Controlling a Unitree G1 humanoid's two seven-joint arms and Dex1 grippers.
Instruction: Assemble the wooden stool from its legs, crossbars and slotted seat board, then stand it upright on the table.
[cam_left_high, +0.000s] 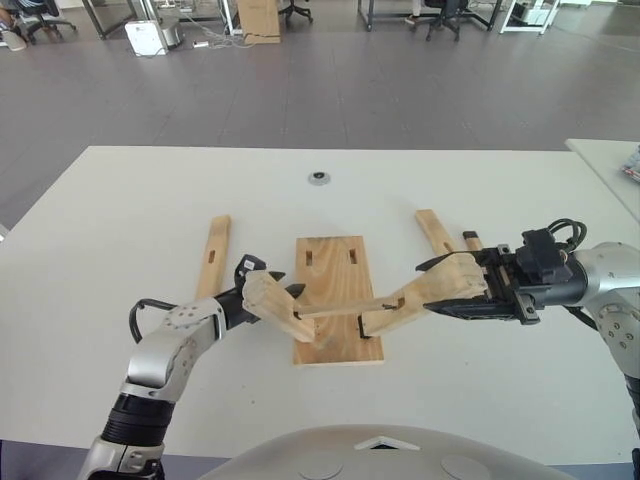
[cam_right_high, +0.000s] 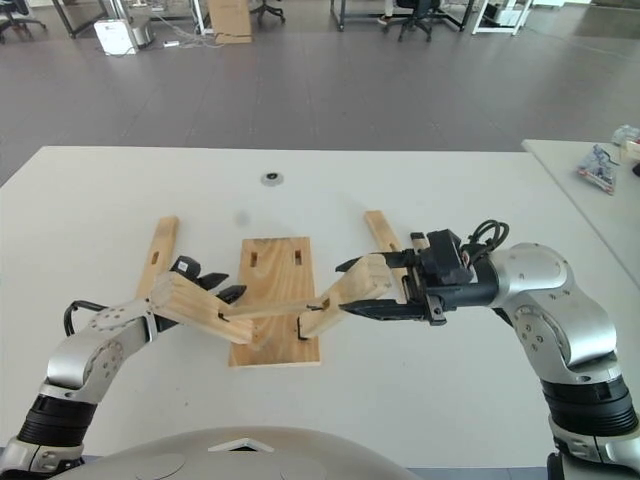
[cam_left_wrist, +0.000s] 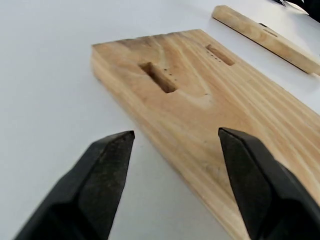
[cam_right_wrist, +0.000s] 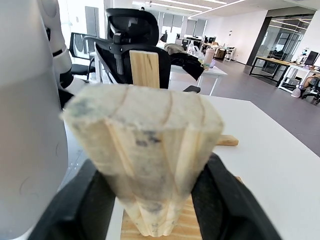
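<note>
The seat board (cam_left_high: 330, 262) lies flat on the counter (cam_left_high: 120, 220) with its slots (cam_left_wrist: 157, 77) facing up. On its near half stands a sub-frame of two legs joined by a crossbar (cam_left_high: 345, 308). The right hand (cam_left_high: 440, 287) is clamped on the gripped leg (cam_left_high: 425, 295) over the board's right edge. The second leg (cam_left_high: 275, 308) stands on the board, leaning out over the left edge, just beside the left hand (cam_left_wrist: 176, 135), whose fingers (cam_left_wrist: 105, 165) are spread with nothing between them. One loose leg (cam_left_high: 213, 255) lies left of the board and another (cam_left_high: 435, 230) lies right of it.

The step looks like seating the leg ends in the slots. It would go best if the left hand grips the second leg first. Then level the frame, line both ends up with the near slots, and press down evenly so the crossbar joint holds.
</note>
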